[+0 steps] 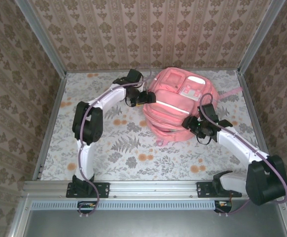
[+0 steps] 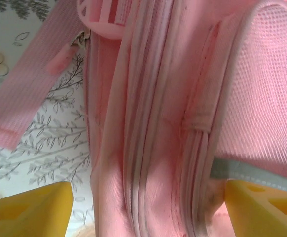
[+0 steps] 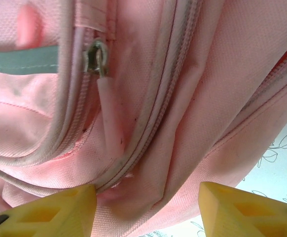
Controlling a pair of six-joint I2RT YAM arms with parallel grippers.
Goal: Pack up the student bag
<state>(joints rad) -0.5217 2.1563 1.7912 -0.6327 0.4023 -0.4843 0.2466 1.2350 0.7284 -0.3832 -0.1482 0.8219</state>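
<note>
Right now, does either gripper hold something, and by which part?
Nothing is gripped. The left gripper and the right gripper are both open, each straddling a zipped part of the student bag.

Desk (image 1: 133, 148): you see a pale cover printed with grey ferns and orange blossoms.
Walls (image 1: 148, 29): beige damask wallpaper on three sides.
Rail (image 1: 148, 188): silver, along your near edge.

student bag (image 1: 180, 106): 1 | claws (image 1: 144, 97) (image 1: 190, 124): 2 | arms (image 1: 87, 123) (image 1: 242, 148): 2

I work in a mock-up test booth: wallpapered panels (image 1: 158, 29) between aluminium posts (image 1: 42, 35), around a floral-clothed desk (image 1: 133, 148).
</note>
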